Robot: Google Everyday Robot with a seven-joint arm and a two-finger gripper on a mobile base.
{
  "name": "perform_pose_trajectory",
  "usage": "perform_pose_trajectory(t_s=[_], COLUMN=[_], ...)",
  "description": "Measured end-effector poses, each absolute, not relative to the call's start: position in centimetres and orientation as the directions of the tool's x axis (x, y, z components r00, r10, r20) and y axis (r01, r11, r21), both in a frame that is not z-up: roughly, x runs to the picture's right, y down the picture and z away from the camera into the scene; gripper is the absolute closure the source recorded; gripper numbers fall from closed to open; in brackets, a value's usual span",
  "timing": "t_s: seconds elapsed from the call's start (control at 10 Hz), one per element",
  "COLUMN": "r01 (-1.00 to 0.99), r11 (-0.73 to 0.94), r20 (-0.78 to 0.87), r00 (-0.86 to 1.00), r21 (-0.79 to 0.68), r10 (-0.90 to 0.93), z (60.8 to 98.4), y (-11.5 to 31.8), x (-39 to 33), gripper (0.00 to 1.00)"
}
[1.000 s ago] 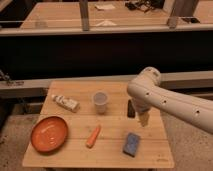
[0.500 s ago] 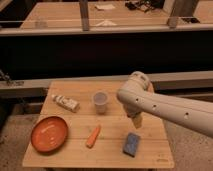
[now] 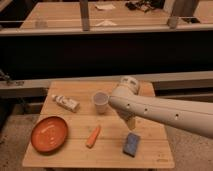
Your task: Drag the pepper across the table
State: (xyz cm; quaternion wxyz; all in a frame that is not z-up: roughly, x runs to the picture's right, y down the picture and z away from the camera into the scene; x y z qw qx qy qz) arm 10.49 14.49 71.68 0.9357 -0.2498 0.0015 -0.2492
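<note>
The pepper [image 3: 93, 136] is a small orange, elongated piece lying on the wooden table [image 3: 75, 155], front centre. My white arm reaches in from the right over the table. My gripper [image 3: 129, 122] hangs below the arm's wrist, above the table, to the right of the pepper and a little behind it, just above the blue sponge. It is apart from the pepper.
An orange plate [image 3: 49, 134] lies at the front left. A white cup [image 3: 100, 101] stands mid-table just left of the arm. A blue sponge [image 3: 132, 144] lies at the front right. A white tube [image 3: 66, 103] lies at the back left. A rail runs behind the table.
My arm has swung to the left over the table, bringing the gripper closer to the cup and the pepper. The objects have not moved.
</note>
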Motion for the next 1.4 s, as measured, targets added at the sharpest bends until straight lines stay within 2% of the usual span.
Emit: perform_pose_trajectory(t_s=[1.4], r01=[0.707], r11=[0.604], r20=[0.281], r00=[0.704], r21=[-0.367], r10=[-0.652], z=[75.4], y=[18.4], x=[2.0], gripper=[0.2])
